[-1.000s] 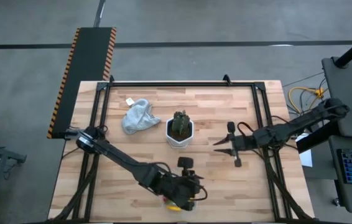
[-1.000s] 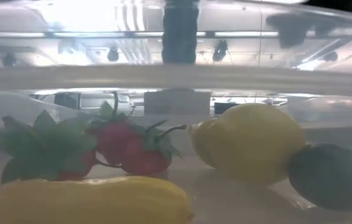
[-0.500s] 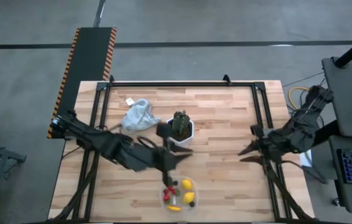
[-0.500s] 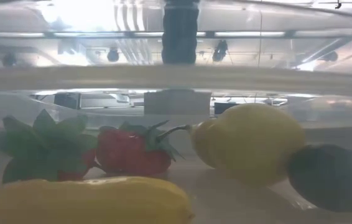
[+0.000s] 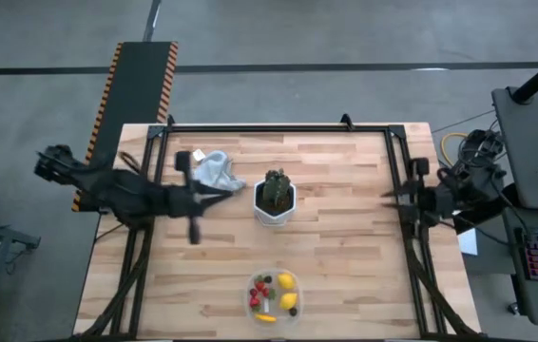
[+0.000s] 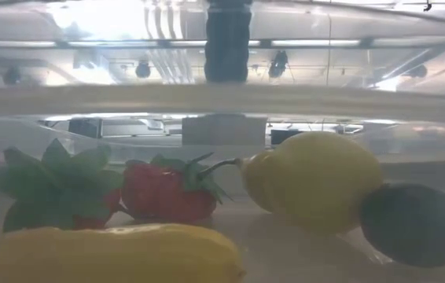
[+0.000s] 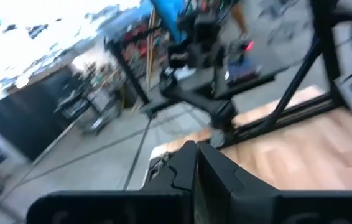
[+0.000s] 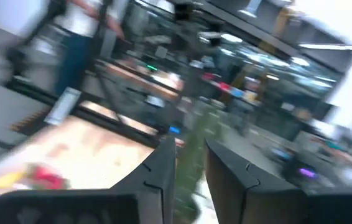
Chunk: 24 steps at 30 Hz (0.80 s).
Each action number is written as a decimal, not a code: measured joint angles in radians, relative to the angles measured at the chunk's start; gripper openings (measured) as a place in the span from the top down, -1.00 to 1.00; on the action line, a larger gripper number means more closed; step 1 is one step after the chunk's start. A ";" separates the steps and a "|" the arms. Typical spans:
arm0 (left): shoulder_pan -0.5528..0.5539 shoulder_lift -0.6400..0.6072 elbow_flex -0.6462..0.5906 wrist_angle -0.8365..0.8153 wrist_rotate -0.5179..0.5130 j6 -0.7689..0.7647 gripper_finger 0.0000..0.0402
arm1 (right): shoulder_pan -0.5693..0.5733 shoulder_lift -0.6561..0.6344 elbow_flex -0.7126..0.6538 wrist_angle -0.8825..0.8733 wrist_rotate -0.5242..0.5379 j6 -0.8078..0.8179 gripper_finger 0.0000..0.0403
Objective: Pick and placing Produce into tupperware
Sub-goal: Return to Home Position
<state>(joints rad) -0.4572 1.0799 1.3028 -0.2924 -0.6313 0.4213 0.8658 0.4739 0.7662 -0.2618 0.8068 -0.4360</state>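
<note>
The tupperware (image 5: 251, 302) stands near the table's front edge, at the middle. It holds the produce: a yellow lemon (image 5: 286, 281) (image 6: 317, 181), red strawberries (image 5: 261, 287) (image 6: 167, 192), a thin yellow piece (image 6: 112, 251) and a dark berry (image 6: 415, 224). My left gripper (image 5: 239, 193) (image 7: 195, 155) hangs shut with nothing in it, over the table's left half, just left of the plant pot. My right gripper (image 5: 386, 197) (image 8: 189, 158) is at the table's right edge, its fingers slightly apart and bare.
A white pot with a spiky green plant (image 5: 274, 198) stands mid-table. A crumpled grey cloth (image 5: 212, 174) lies at the far left of it. Black frame rails (image 5: 278, 127) run along the table's edges. Bare wood lies between pot and tub.
My left gripper has risen from the tupperware, drawn back toward the table's left and far side, and shut. A strawberry has settled flat on the tub's floor beside the lemon. My right gripper has pulled back toward the table's right edge and risen.
</note>
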 joint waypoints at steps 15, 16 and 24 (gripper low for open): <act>-0.003 -0.607 -0.505 -0.015 0.023 -0.098 1.00 | 0.000 -0.050 -0.002 -0.136 0.267 0.114 0.64; -0.003 -0.654 -0.533 -0.014 0.035 -0.099 1.00 | 0.000 -0.056 -0.002 -0.141 0.271 0.119 0.64; -0.003 -0.941 -0.812 0.141 0.219 -0.112 1.00 | -0.001 -0.062 -0.002 -0.147 0.272 0.128 0.66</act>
<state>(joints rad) -0.4603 0.1386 0.4906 -0.1518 -0.4126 0.3093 0.8650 0.4124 0.7647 -0.4084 1.0790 -0.3077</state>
